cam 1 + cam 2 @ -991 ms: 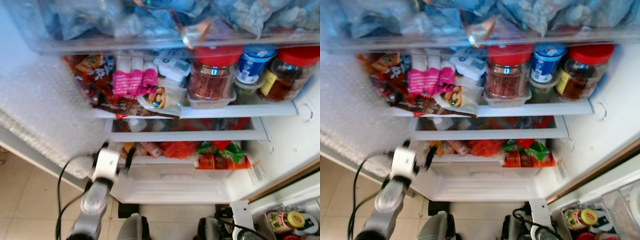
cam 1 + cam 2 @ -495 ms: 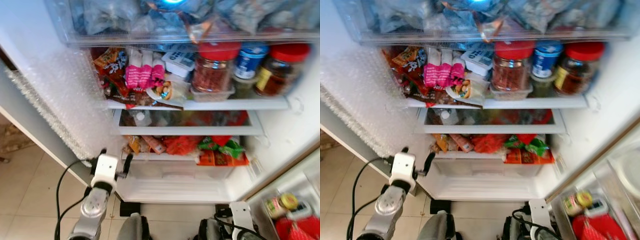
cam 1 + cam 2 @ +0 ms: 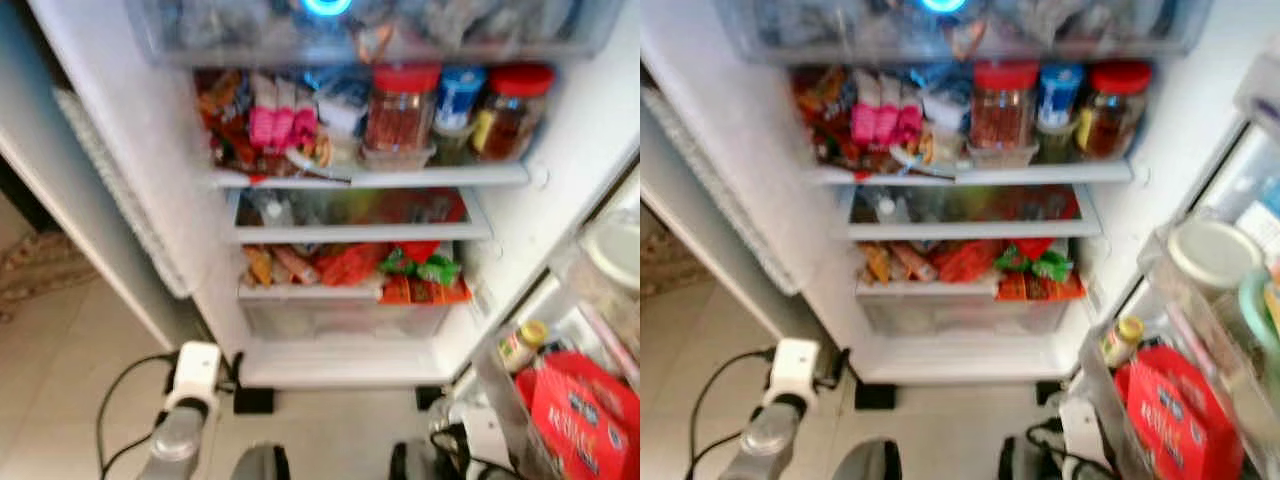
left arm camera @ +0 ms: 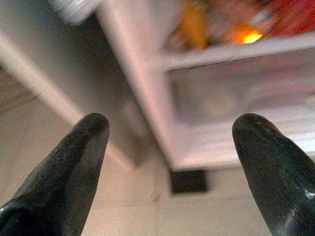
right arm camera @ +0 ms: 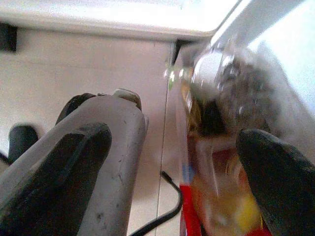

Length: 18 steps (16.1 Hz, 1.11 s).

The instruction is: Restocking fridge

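Here, white fridge (image 3: 560, 150), red-lidded glass jars (image 3: 400, 105), both black-fingered hands spread, empty.

i can't read a single word here. the red box (image 3: 585, 420) in the door shelf carries white lettering, and the jars (image 3: 400, 108) on the fridge shelf (image 3: 370, 178) wear labels, all too blurred to make out.

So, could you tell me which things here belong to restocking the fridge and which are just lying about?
Part of the job:
- open fridge
- red-lidded jars on its upper shelf
- snack packets lower down
- red box in the door bin
- left gripper, open and empty

Just lying about:
- rug
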Available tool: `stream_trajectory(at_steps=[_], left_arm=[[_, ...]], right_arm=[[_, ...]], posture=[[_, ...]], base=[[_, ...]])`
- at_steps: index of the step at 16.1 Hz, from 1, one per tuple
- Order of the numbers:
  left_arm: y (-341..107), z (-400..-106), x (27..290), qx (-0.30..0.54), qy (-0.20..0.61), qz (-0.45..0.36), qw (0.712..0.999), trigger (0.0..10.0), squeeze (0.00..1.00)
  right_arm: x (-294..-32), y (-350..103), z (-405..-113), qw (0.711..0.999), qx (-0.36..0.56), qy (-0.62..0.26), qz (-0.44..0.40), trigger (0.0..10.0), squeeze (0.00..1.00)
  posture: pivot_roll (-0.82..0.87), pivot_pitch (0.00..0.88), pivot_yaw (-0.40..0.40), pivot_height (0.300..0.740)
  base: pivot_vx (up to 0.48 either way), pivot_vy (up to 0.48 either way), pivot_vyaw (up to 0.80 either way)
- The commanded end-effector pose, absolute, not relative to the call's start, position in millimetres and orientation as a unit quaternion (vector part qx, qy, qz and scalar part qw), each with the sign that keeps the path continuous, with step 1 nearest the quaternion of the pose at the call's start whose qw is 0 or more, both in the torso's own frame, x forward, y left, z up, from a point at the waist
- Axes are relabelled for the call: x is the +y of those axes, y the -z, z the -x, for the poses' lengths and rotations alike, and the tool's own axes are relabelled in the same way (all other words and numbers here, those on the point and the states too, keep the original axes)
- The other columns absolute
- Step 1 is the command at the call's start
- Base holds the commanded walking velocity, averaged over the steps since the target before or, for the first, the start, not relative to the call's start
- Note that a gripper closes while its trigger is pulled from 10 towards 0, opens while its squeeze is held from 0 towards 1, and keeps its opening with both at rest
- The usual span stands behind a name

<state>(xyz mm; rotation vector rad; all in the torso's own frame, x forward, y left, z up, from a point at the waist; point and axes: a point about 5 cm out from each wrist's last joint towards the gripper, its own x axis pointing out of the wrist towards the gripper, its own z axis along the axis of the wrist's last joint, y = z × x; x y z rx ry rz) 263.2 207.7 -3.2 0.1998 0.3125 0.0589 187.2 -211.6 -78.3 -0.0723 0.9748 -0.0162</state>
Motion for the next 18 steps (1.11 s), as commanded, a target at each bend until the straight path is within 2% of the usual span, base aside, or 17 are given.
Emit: stream_trajectory(at_steps=[1, 3, 7, 12, 18], left_arm=[[16, -252, 215, 0.199, -0.054, -0.09, 0.974, 10.0, 0.0], [33, -238, 223, 0.267, -0.066, -0.088, 0.957, 10.0, 0.0], [51, -212, 242, 0.339, -0.118, -0.069, 0.931, 10.0, 0.0], [65, -191, 245, 0.386, -0.129, -0.071, 0.911, 10.0, 0.0], [65, -191, 243, 0.389, -0.127, -0.066, 0.91, 10.0, 0.0]], right_arm=[[-206, 88, -171, 0.866, 0.499, 0.001, 0.025, 10.0, 0.0], [-205, 87, -172, 0.867, 0.498, 0.001, 0.024, 10.0, 0.0], [-205, 87, -173, 0.868, 0.496, 0.002, 0.023, 10.0, 0.0], [-203, 86, -175, 0.869, 0.495, 0.003, 0.019, 10.0, 0.0], [-200, 88, -173, 0.867, 0.497, 0.006, 0.012, 10.0, 0.0]], posture=[[0.02, 0.081, 0.062, 0.642], [0.02, 0.089, 0.057, 0.642], [0.03, 0.102, 0.052, 0.642], [0.04, 0.112, 0.056, 0.642], [0.04, 0.107, 0.066, 0.642]], base=[[0.0, 0.0, 0.0], [0.0, 0.0, 0.0], [0.0, 0.063, 0.0], [0.0, 0.452, 0.0], [0.0, 0.48, 0.0]])
